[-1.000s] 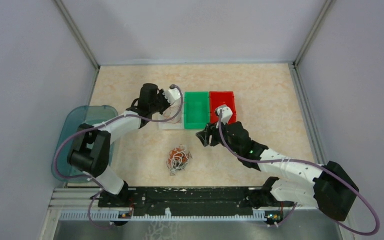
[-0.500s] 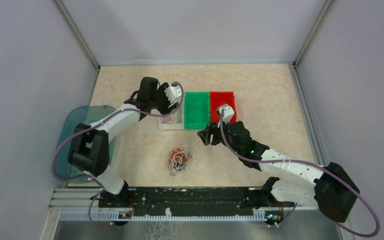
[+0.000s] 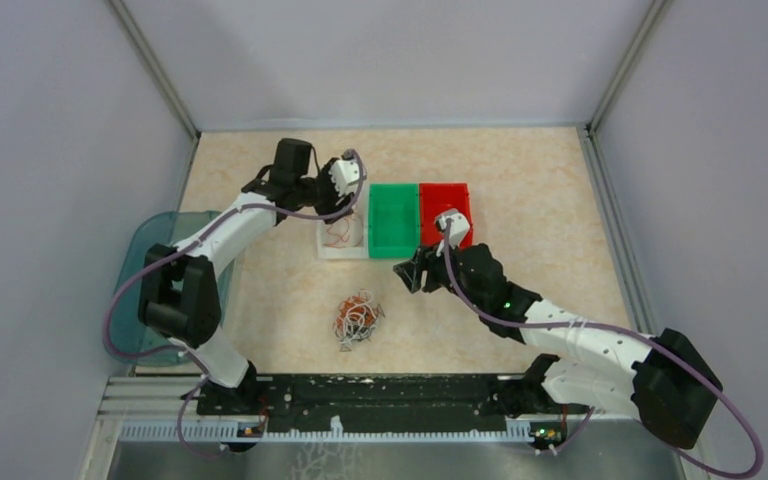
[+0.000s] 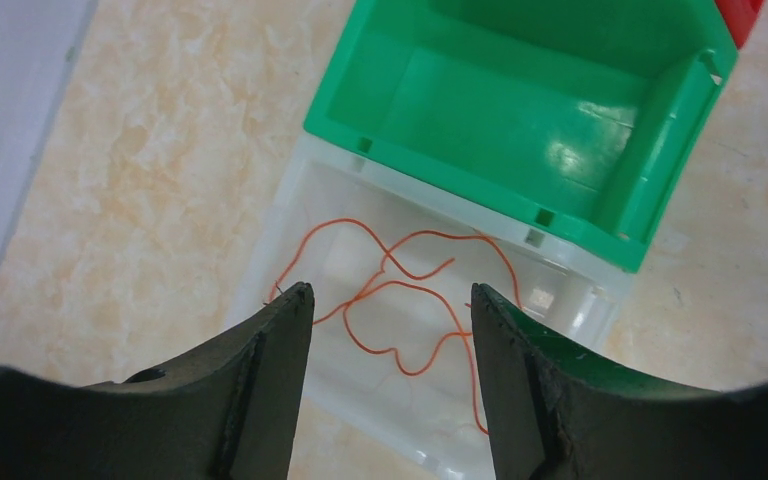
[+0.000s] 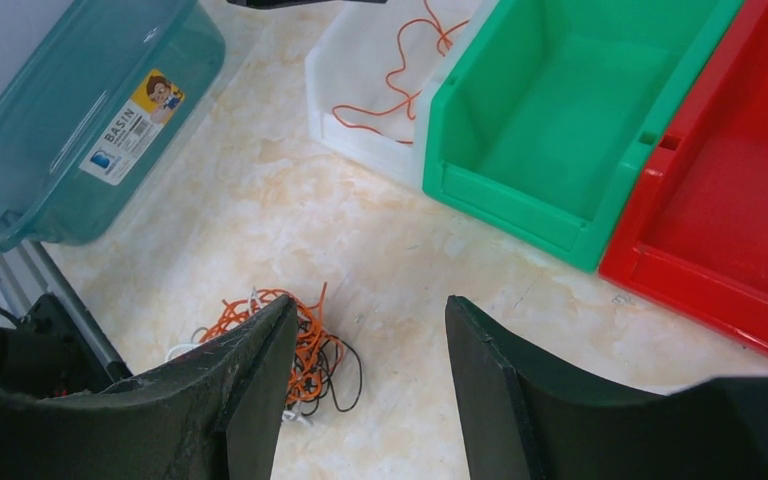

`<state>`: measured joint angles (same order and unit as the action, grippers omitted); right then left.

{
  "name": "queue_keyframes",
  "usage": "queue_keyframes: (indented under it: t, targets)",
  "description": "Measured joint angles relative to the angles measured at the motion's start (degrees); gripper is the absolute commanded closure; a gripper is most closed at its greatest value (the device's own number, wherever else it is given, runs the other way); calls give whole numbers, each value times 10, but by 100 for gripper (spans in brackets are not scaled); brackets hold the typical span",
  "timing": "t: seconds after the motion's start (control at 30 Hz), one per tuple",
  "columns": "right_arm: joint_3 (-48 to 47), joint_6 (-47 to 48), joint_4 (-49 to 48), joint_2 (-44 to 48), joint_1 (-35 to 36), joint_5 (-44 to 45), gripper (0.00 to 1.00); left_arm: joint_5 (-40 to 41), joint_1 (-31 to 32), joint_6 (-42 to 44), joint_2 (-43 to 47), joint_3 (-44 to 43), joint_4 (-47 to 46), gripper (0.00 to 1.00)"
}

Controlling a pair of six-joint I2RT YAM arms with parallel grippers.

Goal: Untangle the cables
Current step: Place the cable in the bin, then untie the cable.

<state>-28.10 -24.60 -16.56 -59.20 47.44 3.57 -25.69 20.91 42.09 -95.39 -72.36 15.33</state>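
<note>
Your knot of thin orange, white and black cables (image 3: 357,318) lies on the table between the arms. It should be light, limp and springy, so pinch one outer loop. I can't count its strands. Orange wires lie in one white plastic bin (image 3: 345,254), beside one green bin (image 3: 392,218) and one red bin (image 3: 447,205). The left gripper (image 4: 390,295) and right gripper (image 5: 370,305) gape, empty.

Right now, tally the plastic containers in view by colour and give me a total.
White translucent plastic bin: 1
Green plastic bin: 1
Red plastic bin: 1
Teal translucent plastic basin: 1
Total: 4
</note>
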Motion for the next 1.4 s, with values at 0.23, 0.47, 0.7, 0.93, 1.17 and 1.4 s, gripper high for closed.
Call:
queue_keyframes:
  t: [0.23, 0.47, 0.7, 0.93, 1.17, 1.4]
  targets:
    - [15, -13, -2, -7, 0, -48, 42, -92, -1, 46, 34, 13, 120, 27]
    - [41, -38, -26, -26, 0, -82, 43, -179, 31, 98, 169, 108, 244, 34]
    - [52, -51, -21, -17, 0, -90, 44, -200, 79, 60, 149, 156, 241, 49]
    - [52, -51, -2, 27, 0, -83, 44, -205, 112, 61, 89, 134, 245, 58]
    - [52, -50, 22, 57, 0, -73, 45, -210, 121, 90, 54, 112, 278, 81]
    - [52, -50, 30, 66, 0, -71, 43, -209, 129, 82, 56, 102, 279, 100]
